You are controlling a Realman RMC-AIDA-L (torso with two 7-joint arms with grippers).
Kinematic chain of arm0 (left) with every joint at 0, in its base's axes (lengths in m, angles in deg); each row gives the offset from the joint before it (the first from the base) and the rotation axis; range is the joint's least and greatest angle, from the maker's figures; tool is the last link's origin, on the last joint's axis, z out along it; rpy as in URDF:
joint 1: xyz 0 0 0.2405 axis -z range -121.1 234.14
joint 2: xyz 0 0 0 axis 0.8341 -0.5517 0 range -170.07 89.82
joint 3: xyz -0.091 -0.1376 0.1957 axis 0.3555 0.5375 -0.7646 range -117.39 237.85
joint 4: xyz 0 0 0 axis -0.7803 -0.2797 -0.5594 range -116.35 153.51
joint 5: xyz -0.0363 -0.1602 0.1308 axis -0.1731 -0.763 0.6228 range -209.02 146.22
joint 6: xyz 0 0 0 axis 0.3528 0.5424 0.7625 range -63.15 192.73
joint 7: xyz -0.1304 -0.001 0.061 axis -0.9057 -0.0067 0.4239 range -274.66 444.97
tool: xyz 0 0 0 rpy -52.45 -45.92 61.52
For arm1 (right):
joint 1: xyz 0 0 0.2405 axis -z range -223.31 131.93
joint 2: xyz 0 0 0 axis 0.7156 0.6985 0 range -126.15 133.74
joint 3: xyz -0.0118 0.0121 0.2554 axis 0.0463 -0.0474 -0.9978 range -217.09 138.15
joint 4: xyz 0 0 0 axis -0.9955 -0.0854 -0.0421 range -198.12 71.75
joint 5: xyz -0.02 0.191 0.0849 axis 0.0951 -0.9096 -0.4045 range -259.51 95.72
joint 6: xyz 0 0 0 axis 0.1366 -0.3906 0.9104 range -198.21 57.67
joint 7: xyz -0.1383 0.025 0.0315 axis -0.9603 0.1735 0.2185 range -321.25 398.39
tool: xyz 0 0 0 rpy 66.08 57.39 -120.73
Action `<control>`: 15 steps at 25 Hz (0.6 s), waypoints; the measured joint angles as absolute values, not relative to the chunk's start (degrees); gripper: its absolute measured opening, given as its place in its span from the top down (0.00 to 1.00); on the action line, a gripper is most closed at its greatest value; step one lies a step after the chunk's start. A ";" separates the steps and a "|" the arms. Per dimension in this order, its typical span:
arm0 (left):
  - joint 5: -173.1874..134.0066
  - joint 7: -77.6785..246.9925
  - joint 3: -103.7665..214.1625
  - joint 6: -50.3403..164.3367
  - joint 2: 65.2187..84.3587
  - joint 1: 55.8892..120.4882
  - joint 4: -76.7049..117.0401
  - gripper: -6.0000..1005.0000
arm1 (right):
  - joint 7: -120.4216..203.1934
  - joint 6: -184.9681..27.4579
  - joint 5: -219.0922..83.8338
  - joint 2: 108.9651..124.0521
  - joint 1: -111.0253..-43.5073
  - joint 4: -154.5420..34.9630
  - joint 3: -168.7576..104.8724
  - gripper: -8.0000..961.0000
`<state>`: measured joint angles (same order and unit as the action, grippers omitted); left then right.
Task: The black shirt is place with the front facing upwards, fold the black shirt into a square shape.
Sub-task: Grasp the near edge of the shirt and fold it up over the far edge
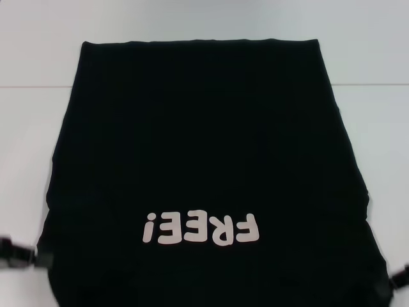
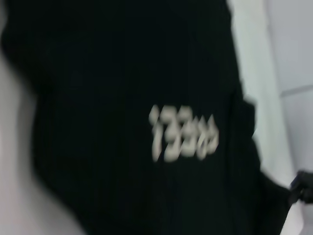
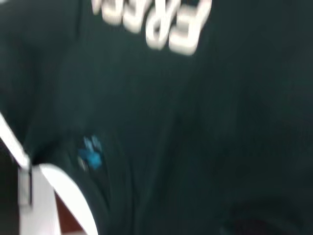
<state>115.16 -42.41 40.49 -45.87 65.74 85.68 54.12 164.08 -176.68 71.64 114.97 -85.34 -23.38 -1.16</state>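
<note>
White table [image 1: 358,38]: black shirt [image 1: 204,147] between left claw [image 1: 16,251], right claw [image 1: 399,278].

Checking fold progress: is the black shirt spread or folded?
Partly folded: the black shirt shows no sleeves, sides look tucked in, "FREE!" print facing up.

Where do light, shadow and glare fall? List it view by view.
Head view: even light on the white table, no glare; the black shirt hides its folds, only the FREE! print reads bright; left tool and right tool at its near sides. Left wrist view: soft grey shadow on the table beside the shirt. Right wrist view: the blue label shows against dark cloth.
</note>
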 joint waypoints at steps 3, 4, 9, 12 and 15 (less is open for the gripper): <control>112.70 -42.77 43.49 -44.20 65.48 87.29 54.03 0.99 | 163.81 -175.53 67.47 113.85 -85.17 -24.52 -7.16 0.91; 112.23 -42.82 43.99 -43.51 65.46 87.73 53.99 0.99 | 163.68 -174.85 65.29 113.50 -85.05 -25.14 -8.66 0.90; 107.33 -43.12 46.22 -34.86 65.84 89.77 52.55 0.99 | 162.73 -167.60 52.85 112.18 -83.99 -29.42 -13.57 0.90; 102.42 -42.60 47.14 -28.08 66.13 90.14 50.45 0.99 | 161.42 -160.71 45.88 112.85 -83.45 -31.89 -14.09 0.89; 97.52 -40.90 47.11 -22.23 67.00 90.21 49.14 0.99 | 158.85 -153.17 39.41 114.37 -83.30 -34.37 -14.16 0.89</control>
